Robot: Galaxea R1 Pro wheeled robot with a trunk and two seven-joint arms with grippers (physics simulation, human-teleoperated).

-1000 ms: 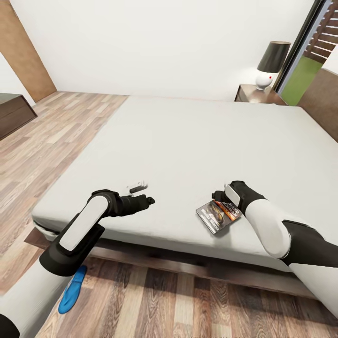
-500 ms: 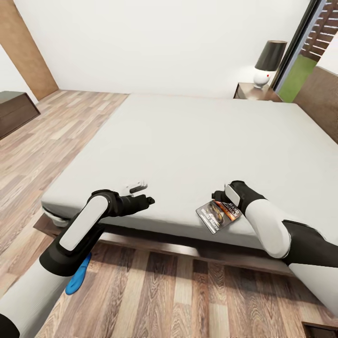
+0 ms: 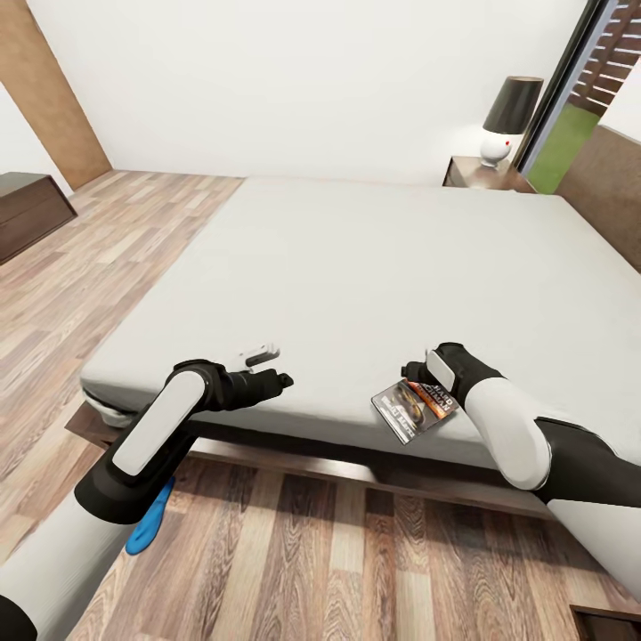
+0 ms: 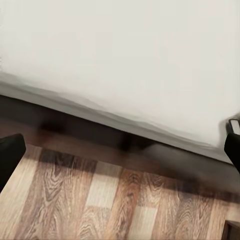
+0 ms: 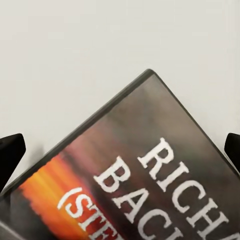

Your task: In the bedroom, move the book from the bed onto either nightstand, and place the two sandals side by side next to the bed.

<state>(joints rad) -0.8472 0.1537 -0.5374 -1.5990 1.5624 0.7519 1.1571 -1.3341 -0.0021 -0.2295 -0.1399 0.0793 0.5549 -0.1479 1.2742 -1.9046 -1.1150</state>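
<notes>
Pale grey-white mattress bed [image 3: 356,267] with dark frame carries the small dark paperback book [image 3: 414,409] near its edge (orange-banded cover up), under the right gripper [image 3: 417,369], fingers spread. Left gripper [image 3: 267,361]: open and empty.

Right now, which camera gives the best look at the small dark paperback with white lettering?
The head view: most of the dark paperback shows there, at the pale mattress's near edge by the right gripper. The right wrist view shows its cover close up but cropped, with lettering legible. The left wrist view faces mattress edge and wood floor.
</notes>
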